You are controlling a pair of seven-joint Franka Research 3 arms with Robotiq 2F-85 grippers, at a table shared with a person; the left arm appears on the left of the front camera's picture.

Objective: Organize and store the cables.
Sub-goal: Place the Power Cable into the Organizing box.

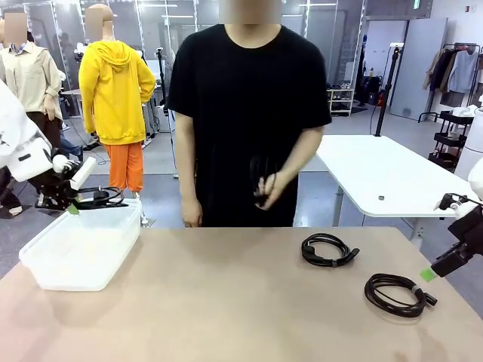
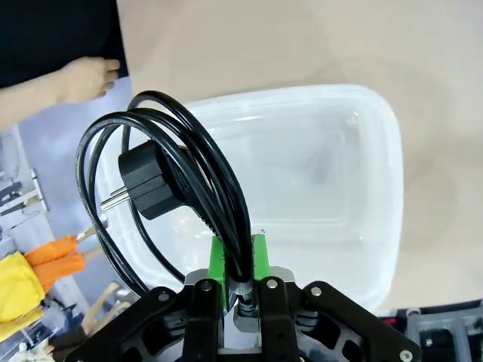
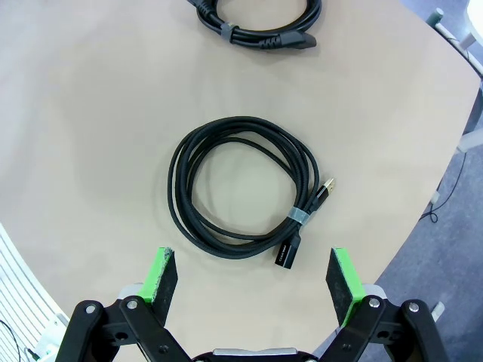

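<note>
My left gripper (image 1: 75, 205) is shut on a coiled black cable (image 1: 104, 200) with a round mains plug, holding it just above the far edge of a translucent white bin (image 1: 83, 253). In the left wrist view, the green pads (image 2: 219, 260) pinch the cable (image 2: 219, 177) over the bin (image 2: 355, 173). Two more coiled cables (image 1: 309, 249) (image 1: 373, 292) lie on the table's right half. My right gripper (image 1: 435, 271) hovers open above the nearer cable (image 3: 179, 181), its jaws (image 3: 253, 275) wide with nothing between them. The person holds another black cable (image 1: 260, 177) at waist height.
The person stands at the far edge of the table; one hand (image 2: 87, 75) hangs close to the bin. The farther cable (image 3: 264, 39) lies beyond the nearer one. The table's curved right edge (image 3: 423, 204) runs close to that cable. Bare tabletop (image 1: 226, 302) spans the middle.
</note>
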